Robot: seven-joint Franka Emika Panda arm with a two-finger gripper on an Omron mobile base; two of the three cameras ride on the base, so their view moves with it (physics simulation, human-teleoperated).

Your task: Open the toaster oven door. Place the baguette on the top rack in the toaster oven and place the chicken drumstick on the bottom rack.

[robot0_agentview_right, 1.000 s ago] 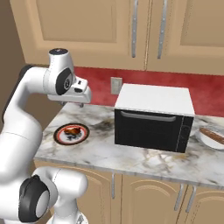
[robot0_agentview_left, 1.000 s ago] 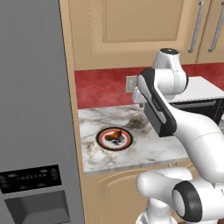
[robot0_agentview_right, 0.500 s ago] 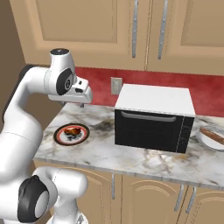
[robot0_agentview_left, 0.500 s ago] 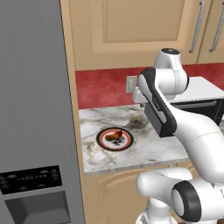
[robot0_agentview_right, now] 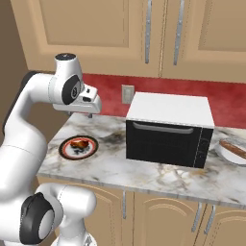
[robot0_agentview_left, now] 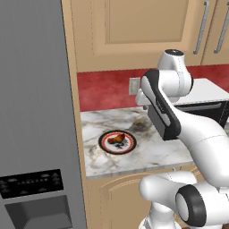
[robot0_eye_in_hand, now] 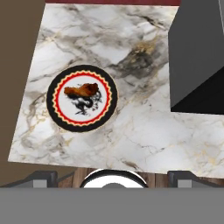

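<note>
Drumstick (robot0_eye_in_hand: 81, 90) on plate (robot0_eye_in_hand: 59, 114), fridge (robot0_agentview_left: 31, 112) beside

One toaster oven (robot0_agentview_right: 168, 129), one chicken drumstick (robot0_eye_in_hand: 82, 90), one baguette (robot0_agentview_right: 235, 149) and two plates (robot0_eye_in_hand: 65, 120).

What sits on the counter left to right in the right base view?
Plate with the chicken drumstick → toaster oven, door shut → plate with the baguette at the right edge.
</note>
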